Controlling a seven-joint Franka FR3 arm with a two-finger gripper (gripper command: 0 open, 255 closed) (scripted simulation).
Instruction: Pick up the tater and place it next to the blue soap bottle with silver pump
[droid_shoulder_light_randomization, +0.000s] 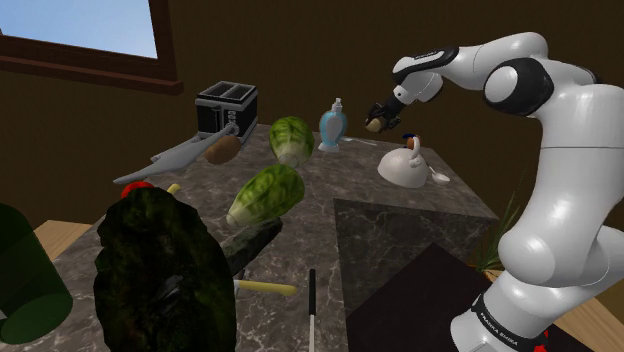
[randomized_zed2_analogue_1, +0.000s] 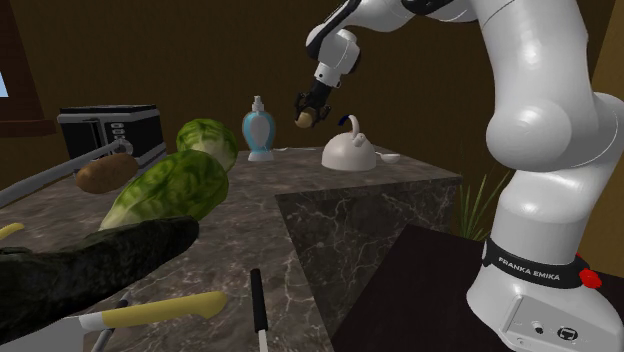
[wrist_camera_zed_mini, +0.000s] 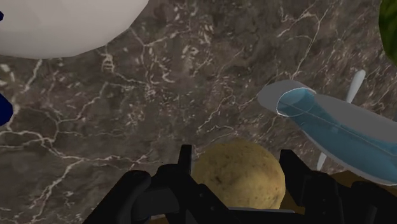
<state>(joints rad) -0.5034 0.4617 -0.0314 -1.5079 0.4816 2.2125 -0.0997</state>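
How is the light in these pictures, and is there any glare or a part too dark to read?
Shoulder view: dim brown walls, the window the one bright patch. Second exterior view: soft highlights on the white arm, no hard glare. Wrist view: the marbled counter evenly lit; the black tool, shut on the potato, shows little detail.

Dim, even light. The window (droid_shoulder_light_randomization: 90, 25) glows pale blue at the shoulder view's upper left; the white arm (droid_shoulder_light_randomization: 565, 170) shows soft shading; the marble surface (droid_shoulder_light_randomization: 340, 182) looks dull.
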